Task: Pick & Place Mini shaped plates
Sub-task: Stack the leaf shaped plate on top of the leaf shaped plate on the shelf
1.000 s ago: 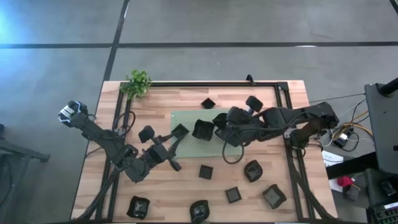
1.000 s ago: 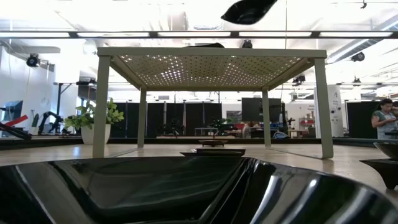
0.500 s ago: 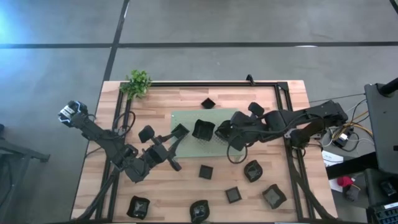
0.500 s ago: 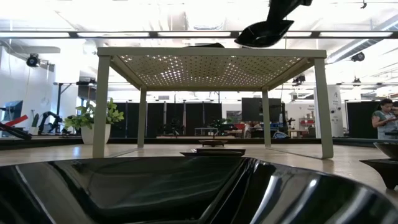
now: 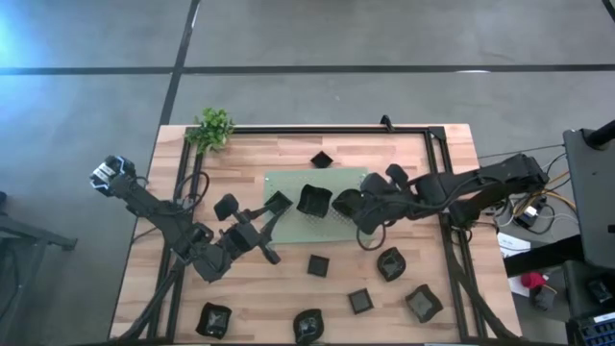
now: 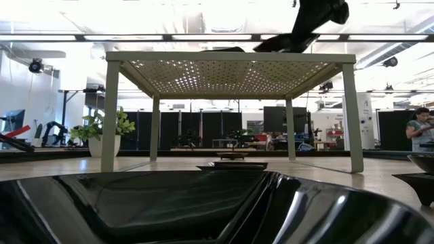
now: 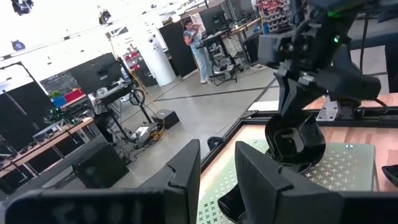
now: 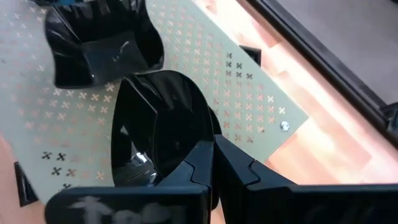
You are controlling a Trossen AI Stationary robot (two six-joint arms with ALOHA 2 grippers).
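Observation:
My right gripper (image 5: 362,209) is over the light green perforated mat (image 5: 288,180), shut on a round glossy black mini plate (image 5: 347,202). In the low view this plate (image 6: 277,45) is right at the mat's raised top (image 6: 230,57); I cannot tell whether it touches. A squarish black plate (image 5: 313,200) rests on the mat beside it, and a smaller plate (image 5: 278,202) sits at the mat's left edge. My left gripper (image 5: 268,231) is open near that edge and holds nothing. My right gripper pinches the round plate's rim (image 8: 200,138) between its two fingers, one finger inside the bowl and one outside. The fingers (image 8: 242,167) come slanting down from the table's right side. The plate sits tilted, its hollow facing the squarish plate (image 8: 102,43).
Several more black plates lie on the wooden table: one beyond the mat (image 5: 321,160), others toward the near edge (image 5: 317,264) (image 5: 390,262) (image 5: 213,319). A small plant (image 5: 213,127) stands at the far left corner. A black frame rail (image 5: 437,154) borders the table.
My right gripper has carried the round plate down and toward the table's right and near side, from high over the mat to the level of the mat's top. It has stayed shut on the plate. My left arm has kept still.

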